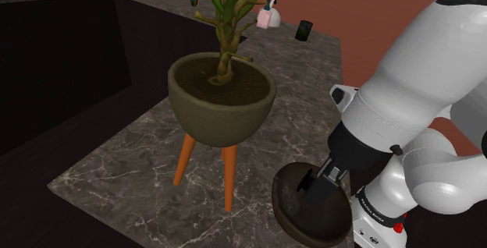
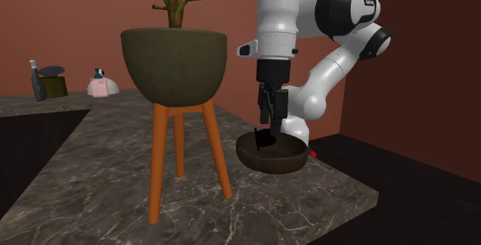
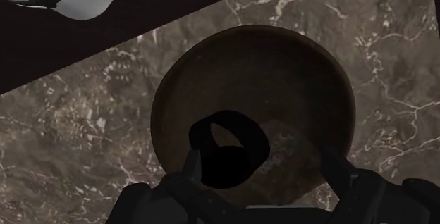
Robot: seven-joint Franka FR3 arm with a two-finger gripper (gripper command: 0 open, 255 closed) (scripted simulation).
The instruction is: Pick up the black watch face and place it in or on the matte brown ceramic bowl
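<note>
The brown bowl (image 1: 286, 201) (image 2: 274, 157) (image 3: 282, 75) stands on the marble counter close to the robot's stand. The black watch (image 3: 229, 148) (image 2: 262, 137), a dark looped band, is inside the bowl just below my fingers. My gripper (image 1: 316, 186) (image 2: 267, 122) (image 3: 262, 166) hangs straight above the bowl, pointing down. Its fingers stand wide apart in the wrist view. The watch is beside one finger (image 3: 189, 177) and is not clasped between the two.
A large olive plant pot (image 1: 221, 102) (image 2: 173, 66) on orange legs stands beside the bowl. At the counter's far end are a pink bottle (image 1: 268, 16) (image 2: 100, 87) and a small black object (image 1: 303, 30). The counter's edge (image 2: 339, 205) runs close to the bowl.
</note>
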